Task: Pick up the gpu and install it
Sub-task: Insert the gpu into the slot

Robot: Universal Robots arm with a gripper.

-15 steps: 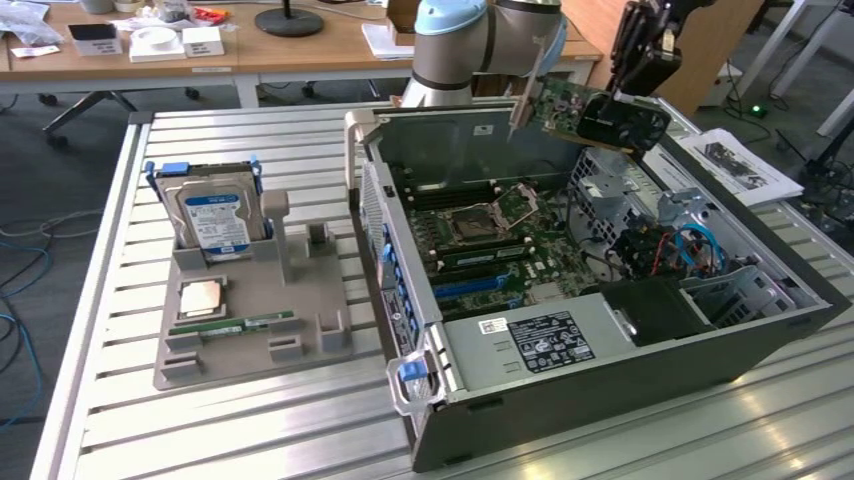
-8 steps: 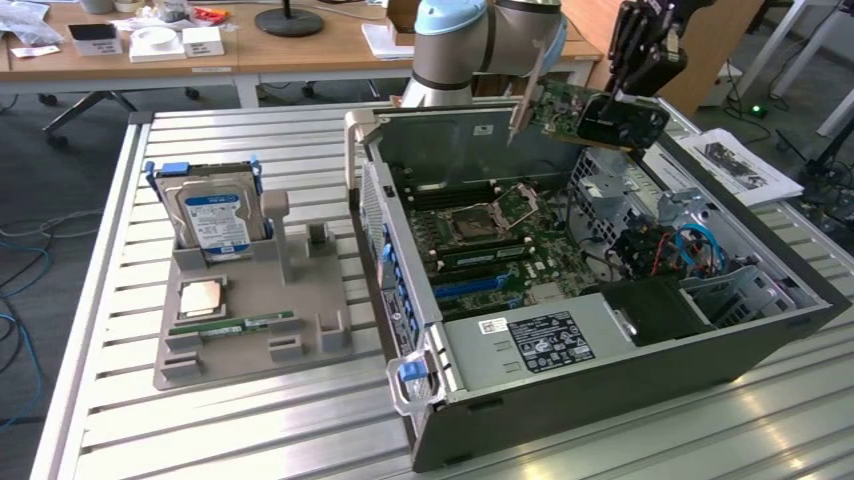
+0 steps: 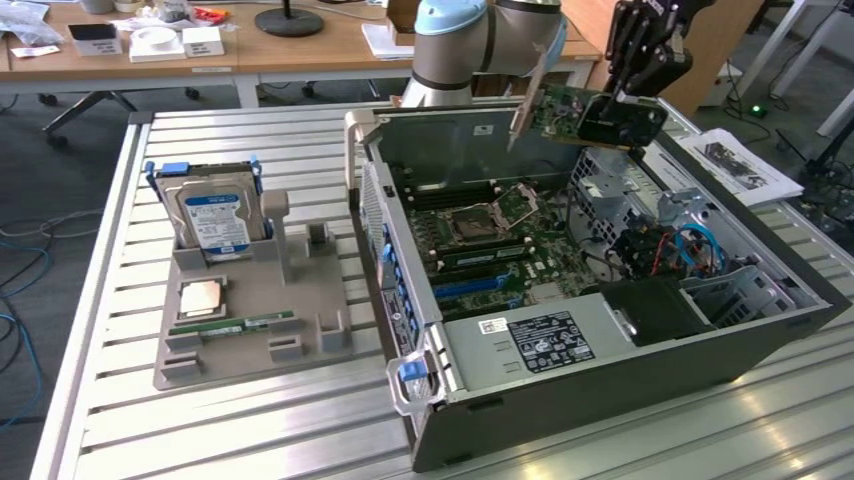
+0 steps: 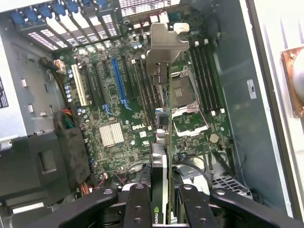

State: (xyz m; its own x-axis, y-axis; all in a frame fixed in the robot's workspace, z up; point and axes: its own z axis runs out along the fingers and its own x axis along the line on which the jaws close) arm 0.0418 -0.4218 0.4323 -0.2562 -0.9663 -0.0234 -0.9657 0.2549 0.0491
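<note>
The end effector (image 3: 627, 98) is clamped on the gpu (image 3: 571, 112) and holds it in the air at one o'clock in the exterior view, above the far rim of the open computer case (image 3: 601, 370). The card's silver bracket (image 3: 525, 105) points toward nine o'clock. In the wrist view the gpu (image 4: 160, 161) is seen edge-on over the motherboard (image 4: 118, 95). At nine o'clock a hard drive (image 3: 214, 220) stands in a grey holder (image 3: 234, 355) on the tabletop (image 3: 200, 440).
</note>
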